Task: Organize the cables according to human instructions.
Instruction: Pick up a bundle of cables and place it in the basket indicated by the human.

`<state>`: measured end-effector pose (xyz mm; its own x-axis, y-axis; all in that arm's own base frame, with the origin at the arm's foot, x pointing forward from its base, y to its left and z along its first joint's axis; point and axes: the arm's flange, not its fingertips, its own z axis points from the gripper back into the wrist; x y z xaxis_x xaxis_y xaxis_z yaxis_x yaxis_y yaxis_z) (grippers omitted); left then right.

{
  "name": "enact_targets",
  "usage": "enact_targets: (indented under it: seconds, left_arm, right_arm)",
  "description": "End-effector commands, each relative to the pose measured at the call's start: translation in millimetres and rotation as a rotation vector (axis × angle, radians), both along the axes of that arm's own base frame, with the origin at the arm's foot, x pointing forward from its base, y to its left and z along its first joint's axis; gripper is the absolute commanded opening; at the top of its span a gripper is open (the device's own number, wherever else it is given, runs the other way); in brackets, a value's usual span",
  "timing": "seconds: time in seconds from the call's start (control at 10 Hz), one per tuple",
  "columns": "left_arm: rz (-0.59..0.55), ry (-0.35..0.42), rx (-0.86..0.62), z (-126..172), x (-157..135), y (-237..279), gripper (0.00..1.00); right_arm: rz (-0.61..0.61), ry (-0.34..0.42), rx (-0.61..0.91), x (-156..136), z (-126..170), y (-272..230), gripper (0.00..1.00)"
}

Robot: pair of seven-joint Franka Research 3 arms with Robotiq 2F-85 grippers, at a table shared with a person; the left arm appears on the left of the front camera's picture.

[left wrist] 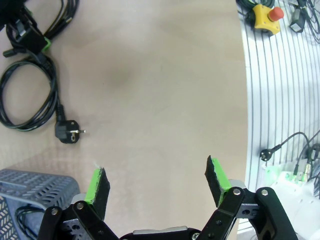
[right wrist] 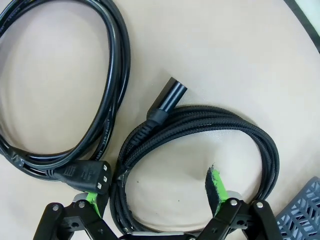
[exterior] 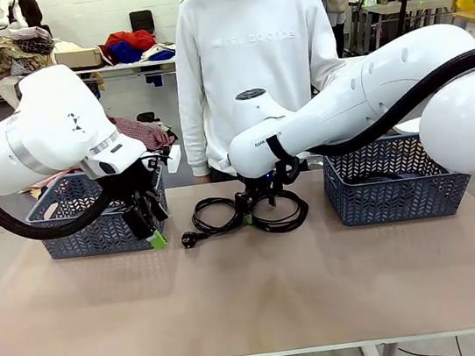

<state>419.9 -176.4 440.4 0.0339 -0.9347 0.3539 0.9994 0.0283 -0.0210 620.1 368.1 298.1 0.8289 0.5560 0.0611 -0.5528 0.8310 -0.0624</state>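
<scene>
Right gripper [right wrist: 155, 186] spread astride braided cable coil [right wrist: 215, 119], poised for pickup; left gripper [left wrist: 155, 168] spread, nothing between fingers

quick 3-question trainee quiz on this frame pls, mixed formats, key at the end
1. True or false: the left end effector holds a cable.
2. How many cables lie loose on the table? A) one B) two C) four
3. Fill in: the right end effector is open, low over the ___ cable.

Key
1. False. It is open and empty.
2. B. There is a smooth cable and a braided cable.
3. braided
</scene>
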Motion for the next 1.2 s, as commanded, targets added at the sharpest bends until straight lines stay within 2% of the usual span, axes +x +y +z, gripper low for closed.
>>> enact_targets:
  seconds: [0.0,0.1,0.6,0.8,0.9,1.1]
  left_arm:
    - [0.003,-0.003,0.000,0.7,0.2,0.1,1.00]
    - [0.003,-0.003,0.000,0.7,0.2,0.1,1.00]
    - [0.003,-0.003,0.000,0.7,0.2,0.1,1.00]
    - [0.003,-0.003,0.000,0.7,0.2,0.1,1.00]
    - [0.003,-0.003,0.000,0.7,0.2,0.1,1.00]
    - [0.003,-0.003,0.000,0.7,0.2,0.1,1.00]
  right_arm:
    - [-0.025,0.003,-0.005,4.9,2.4,8.8,1.00]
    - [-0.023,0.012,-0.008,4.8,2.4,10.4,1.00]
    - [-0.049,0.004,0.003,4.0,5.5,10.3,0.52]
    - [-0.061,0.013,0.004,4.6,6.5,8.3,0.52]
    - [-0.063,0.015,0.007,4.7,6.8,8.7,0.46]
    - [-0.063,0.018,0.016,4.9,6.9,8.8,0.46]
